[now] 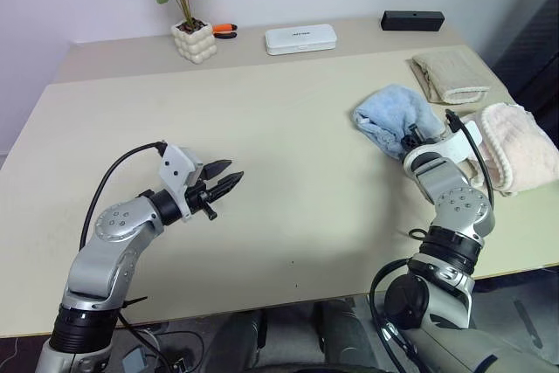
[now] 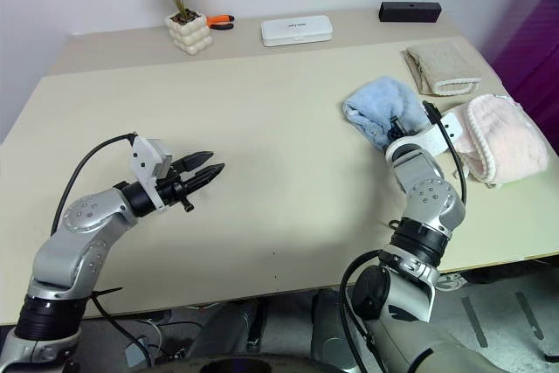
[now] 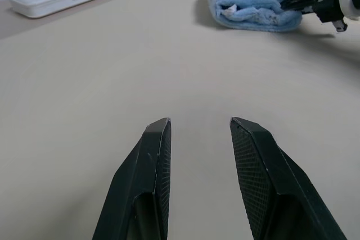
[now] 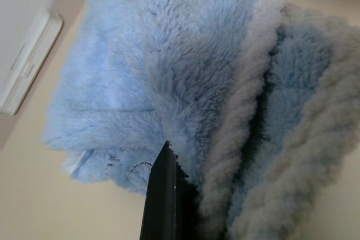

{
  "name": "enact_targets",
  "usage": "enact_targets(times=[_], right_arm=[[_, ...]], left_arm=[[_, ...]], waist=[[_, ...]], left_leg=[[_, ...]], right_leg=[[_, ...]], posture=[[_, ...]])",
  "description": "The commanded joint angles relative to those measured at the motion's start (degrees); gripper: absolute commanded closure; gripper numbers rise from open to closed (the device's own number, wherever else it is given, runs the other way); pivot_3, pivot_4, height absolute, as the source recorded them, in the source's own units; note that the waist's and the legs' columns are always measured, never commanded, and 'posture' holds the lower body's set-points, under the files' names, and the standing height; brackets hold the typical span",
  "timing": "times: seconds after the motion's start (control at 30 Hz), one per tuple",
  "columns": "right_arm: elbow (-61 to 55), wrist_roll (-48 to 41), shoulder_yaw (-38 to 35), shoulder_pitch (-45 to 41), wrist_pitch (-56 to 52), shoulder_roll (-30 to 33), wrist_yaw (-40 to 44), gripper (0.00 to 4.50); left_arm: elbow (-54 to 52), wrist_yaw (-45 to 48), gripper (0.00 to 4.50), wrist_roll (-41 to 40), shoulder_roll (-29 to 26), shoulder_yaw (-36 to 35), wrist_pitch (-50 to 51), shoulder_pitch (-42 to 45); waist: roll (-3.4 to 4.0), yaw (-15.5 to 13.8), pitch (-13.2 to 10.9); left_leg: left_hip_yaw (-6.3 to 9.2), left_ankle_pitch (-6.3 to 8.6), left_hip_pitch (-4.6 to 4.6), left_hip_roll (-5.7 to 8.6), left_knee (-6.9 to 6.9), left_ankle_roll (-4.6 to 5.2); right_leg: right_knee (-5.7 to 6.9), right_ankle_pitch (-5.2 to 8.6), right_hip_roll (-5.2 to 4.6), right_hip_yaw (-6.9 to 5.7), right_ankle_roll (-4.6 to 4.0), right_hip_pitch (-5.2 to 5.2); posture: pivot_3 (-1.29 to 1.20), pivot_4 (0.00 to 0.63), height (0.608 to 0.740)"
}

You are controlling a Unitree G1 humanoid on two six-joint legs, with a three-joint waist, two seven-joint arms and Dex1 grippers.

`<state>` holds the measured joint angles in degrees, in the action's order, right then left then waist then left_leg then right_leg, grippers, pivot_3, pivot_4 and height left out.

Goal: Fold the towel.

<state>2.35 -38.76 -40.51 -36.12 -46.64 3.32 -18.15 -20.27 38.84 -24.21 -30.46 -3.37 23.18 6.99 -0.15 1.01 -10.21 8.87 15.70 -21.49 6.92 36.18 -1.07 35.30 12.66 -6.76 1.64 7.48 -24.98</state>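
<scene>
The towel (image 1: 393,111) is light blue terry cloth, lying bunched in thick folds on the right side of the beige table (image 1: 262,128). My right gripper (image 1: 410,139) is shut on its near edge. In the right wrist view one black finger (image 4: 163,195) is pressed into the towel's (image 4: 169,54) layered folds; the other finger is hidden by the cloth. My left gripper (image 1: 225,179) hovers open over the bare left-centre of the table, far from the towel, with nothing between its fingers (image 3: 152,155).
A beige folded towel (image 1: 450,76) and a pale pink fluffy towel (image 1: 520,146) lie just right of the blue one. Along the back stand a potted plant (image 1: 194,41), an orange-handled tool (image 1: 225,30), a white case (image 1: 300,38) and a black box (image 1: 411,20).
</scene>
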Motion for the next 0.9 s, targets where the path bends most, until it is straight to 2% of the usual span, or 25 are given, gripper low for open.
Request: enact_targets(times=[0.03,0.2,0.27,0.33,0.53,0.67,0.77,0.9], right_arm=[[-4.69,-4.72,0.37,0.62,-1.11,0.0,0.59,3.42],[-5.62,-5.46,1.38,0.49,-1.1,2.84,0.54,0.85],[-8.27,-3.38,4.14,1.89,-1.16,5.94,2.08,0.05],[-9.93,0.19,6.73,3.86,-0.36,9.79,2.78,0.05],[-9.62,5.82,7.66,7.15,4.15,17.73,5.32,0.05],[-9.23,9.2,16.11,7.62,8.35,24.57,18.96,0.05],[-9.78,11.59,24.15,8.95,11.77,28.76,30.22,0.05],[-9.7,12.78,31.25,10.13,15.79,31.85,42.96,0.05]], left_arm=[[-0.08,0.42,2.86,0.5,-0.08,-0.27,-1.63,-0.03],[0.92,0.44,2.86,0.92,0.2,0.2,-2.13,0.6],[1.76,-0.09,2.86,1.62,0.16,-0.87,-3.29,0.45],[2.99,-1.39,2.86,2.15,0.28,-2.42,-4.11,0.64],[9.53,-5.48,2.86,5.91,-0.86,-7.34,-9.55,1.14],[13.59,-8.16,2.86,7.58,-1.38,-10.73,-12.7,1.93],[12.61,-8.24,2.86,7.02,-1.63,-12.03,-12.62,0.66],[9.58,-7.39,2.86,6.21,-2.32,-13.21,-11.68,-2.48]], waist=[[0.0,-0.01,0.0],[0.0,-0.02,0.0],[0.01,-0.05,0.0],[0.01,-0.17,0.0],[0.0,-0.18,0.0],[0.0,0.14,0.0],[-0.01,0.06,0.01],[-0.04,-0.14,0.0]], left_leg=[[0.0,0.0,0.0,0.0,0.0,0.0],[-0.01,0.0,0.0,0.0,0.0,0.01],[-0.01,0.0,0.0,0.0,0.0,0.01],[-0.02,0.0,-0.01,0.0,0.0,0.01],[-0.06,0.0,0.01,0.0,0.01,0.01],[-0.21,0.0,0.05,-0.06,0.01,0.02],[-0.45,0.0,0.06,-0.15,0.04,0.02],[-0.53,0.02,0.04,-0.17,0.08,0.04]], right_leg=[[0.0,0.0,0.0,0.0,0.0,0.0],[0.0,0.0,0.0,0.0,0.0,0.01],[0.0,0.0,0.0,0.0,0.0,0.0],[-0.02,0.0,0.0,0.0,0.0,0.0],[-0.04,0.0,0.0,-0.01,0.0,0.03],[-0.04,-0.01,0.01,0.02,0.01,0.04],[-0.07,-0.01,0.09,0.01,0.01,0.08],[-0.11,-0.01,0.06,0.01,0.02,0.1]], posture=[[0.0,0.15,0.74],[0.0,0.15,0.74],[0.0,0.15,0.74],[0.0,0.15,0.74],[0.0,0.15,0.74],[0.0,0.15,0.74],[0.0,0.15,0.74],[0.0,0.15,0.74]])
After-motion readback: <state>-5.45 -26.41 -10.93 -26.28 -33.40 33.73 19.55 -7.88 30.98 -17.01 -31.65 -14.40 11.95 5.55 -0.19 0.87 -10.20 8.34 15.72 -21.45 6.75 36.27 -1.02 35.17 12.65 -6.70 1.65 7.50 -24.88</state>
